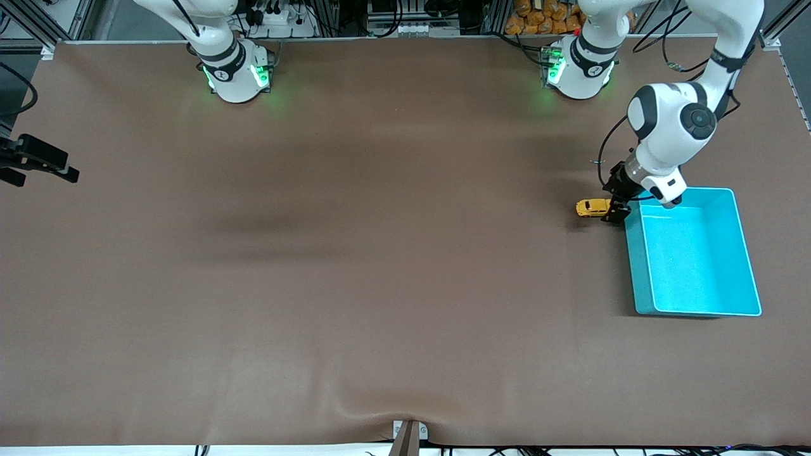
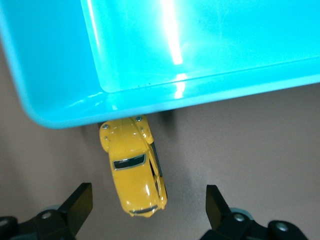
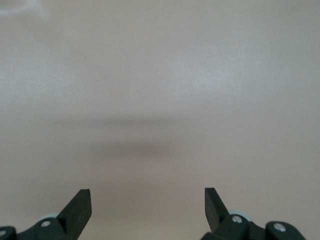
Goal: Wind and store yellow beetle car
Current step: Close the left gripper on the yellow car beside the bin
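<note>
One yellow beetle car (image 1: 593, 208) sits on the brown tabletop (image 1: 355, 253) just beside the turquoise bin (image 1: 697, 310), at the bin's corner farther from the front camera and on the side toward the right arm's end of the tabletop. In the left wrist view the car (image 2: 134, 165) rests on its wheels, one end tucked under the bin's (image 2: 60, 112) overhanging rim; whether it actually touches the bin's wall cannot be told. The bin holds nothing that can be seen.

The left gripper (image 1: 616, 212) hangs low over the car's end nearest the bin, its fingers (image 2: 80, 204) spread wide and released, gripping nothing; the car lies between them but is not touching either one. The left arm reaches down from its base at its own end of the tabletop.

The right gripper (image 3: 148, 210) waits over bare tabletop, its fingers (image 3: 79, 207) likewise spread apart and empty. That arm's base and gripper fingers show in the front view.
</note>
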